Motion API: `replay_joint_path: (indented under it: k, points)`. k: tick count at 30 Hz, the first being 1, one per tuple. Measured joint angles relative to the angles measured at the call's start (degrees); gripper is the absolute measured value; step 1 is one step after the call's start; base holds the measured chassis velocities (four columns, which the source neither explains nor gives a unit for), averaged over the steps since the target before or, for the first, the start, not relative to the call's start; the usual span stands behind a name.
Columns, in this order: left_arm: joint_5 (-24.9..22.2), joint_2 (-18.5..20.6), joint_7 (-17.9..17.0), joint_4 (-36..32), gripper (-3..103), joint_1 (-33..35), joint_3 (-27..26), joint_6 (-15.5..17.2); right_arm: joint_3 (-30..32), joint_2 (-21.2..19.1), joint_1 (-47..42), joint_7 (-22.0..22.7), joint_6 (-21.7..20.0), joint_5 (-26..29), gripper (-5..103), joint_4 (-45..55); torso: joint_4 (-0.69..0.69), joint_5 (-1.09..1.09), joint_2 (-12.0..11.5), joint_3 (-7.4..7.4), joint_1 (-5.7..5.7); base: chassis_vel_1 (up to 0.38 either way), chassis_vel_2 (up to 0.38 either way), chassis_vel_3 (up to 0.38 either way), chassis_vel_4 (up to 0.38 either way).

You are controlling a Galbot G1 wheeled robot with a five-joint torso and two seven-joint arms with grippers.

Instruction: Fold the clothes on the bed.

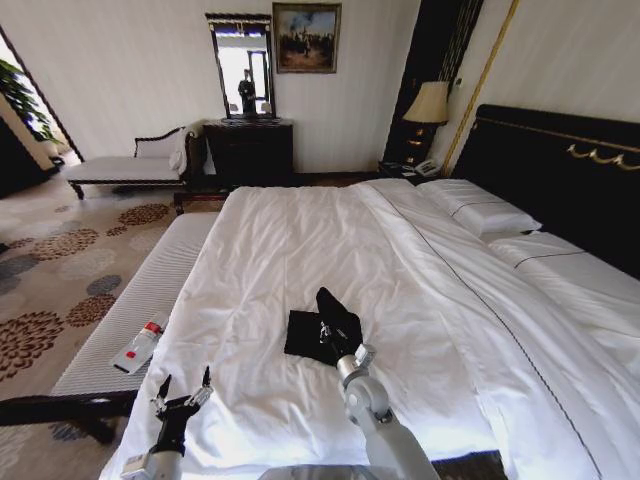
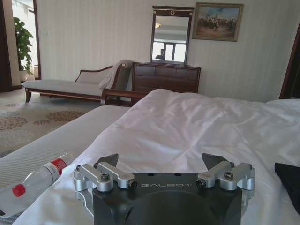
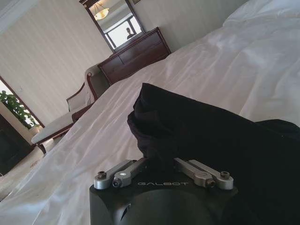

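Shirt: we count one black T-shirt (image 1: 306, 334), bunched, long axis running across the bed (image 1: 300, 230).
Right gripper (image 1: 330, 330): pinched on its raised fold.
Left gripper (image 1: 184, 385): fingers spread, near the bed's foot.

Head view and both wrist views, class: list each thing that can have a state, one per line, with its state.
T-shirt: partly folded, one part lifted off the bed.
Right claw: shut on the T-shirt.
Left claw: open, holding nothing, above the bed's near edge.
Water bottle: capped, lying on the bench.
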Motion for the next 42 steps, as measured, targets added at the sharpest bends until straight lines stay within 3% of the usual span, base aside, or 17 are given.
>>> replay_joint_path:
  k: [20,42]
  points:
    - [0.0,0.0,0.0,0.0,100,0.0,0.0,0.0,-4.0,-0.8,2.9,-1.4,1.4,-1.8,3,-7.7,0.00,0.01,0.0,0.00,0.00,0.000,0.000,0.000,0.000]
    - [0.0,0.0,0.0,0.0,100,0.0,0.0,0.0,-5.7,-3.8,1.6,-2.1,1.4,-3.2,3,-4.6,0.00,0.00,0.0,0.00,0.00,0.000,0.000,0.000,0.000]
